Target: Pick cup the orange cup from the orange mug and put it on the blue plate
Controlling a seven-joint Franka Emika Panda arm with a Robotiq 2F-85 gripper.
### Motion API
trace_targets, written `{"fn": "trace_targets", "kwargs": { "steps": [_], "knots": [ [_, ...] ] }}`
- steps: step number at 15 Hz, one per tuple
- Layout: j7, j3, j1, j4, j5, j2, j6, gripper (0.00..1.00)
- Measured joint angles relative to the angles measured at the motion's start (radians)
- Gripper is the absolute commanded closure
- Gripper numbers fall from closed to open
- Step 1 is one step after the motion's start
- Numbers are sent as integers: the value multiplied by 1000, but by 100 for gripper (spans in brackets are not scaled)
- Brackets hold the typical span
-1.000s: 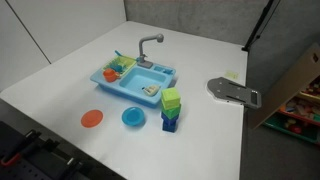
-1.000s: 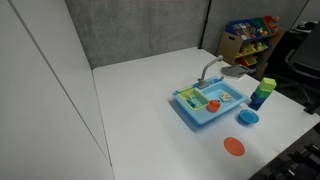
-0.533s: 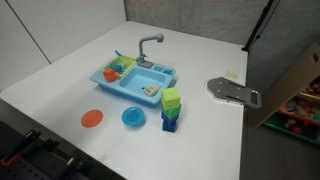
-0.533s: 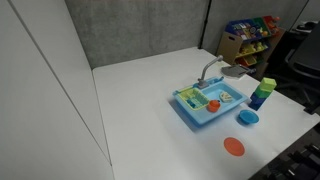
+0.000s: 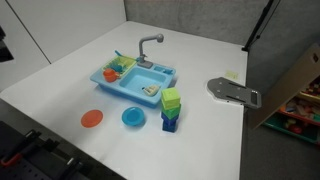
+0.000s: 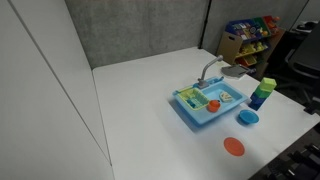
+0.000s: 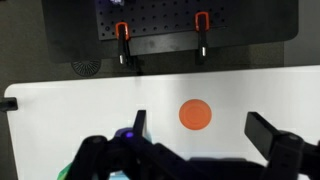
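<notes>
Gripper (image 7: 199,123) is hanging wide open, gripping nothing, evidently readying for a grasp. Cup (image 5: 109,75) is sitting on the sink's ledge; blue plate (image 5: 133,118) is lying bare nearby to receive it.

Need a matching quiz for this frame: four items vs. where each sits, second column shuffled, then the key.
Things:
1. orange cup
2. blue plate
3. orange plate
4. green and blue stack

Places:
A. flat on the table, between two other things
B. on the toy sink's ledge
C. upright on the table, near the sink's corner
D. flat on the table, at the end of the row

Pairs: 1-B, 2-A, 3-D, 4-C
</notes>
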Motion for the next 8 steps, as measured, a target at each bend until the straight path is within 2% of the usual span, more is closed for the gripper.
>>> {"fn": "trace_targets", "kwargs": {
  "steps": [8],
  "knots": [
    [17,-16,-2,96,0,231,291,0]
  ]
}}
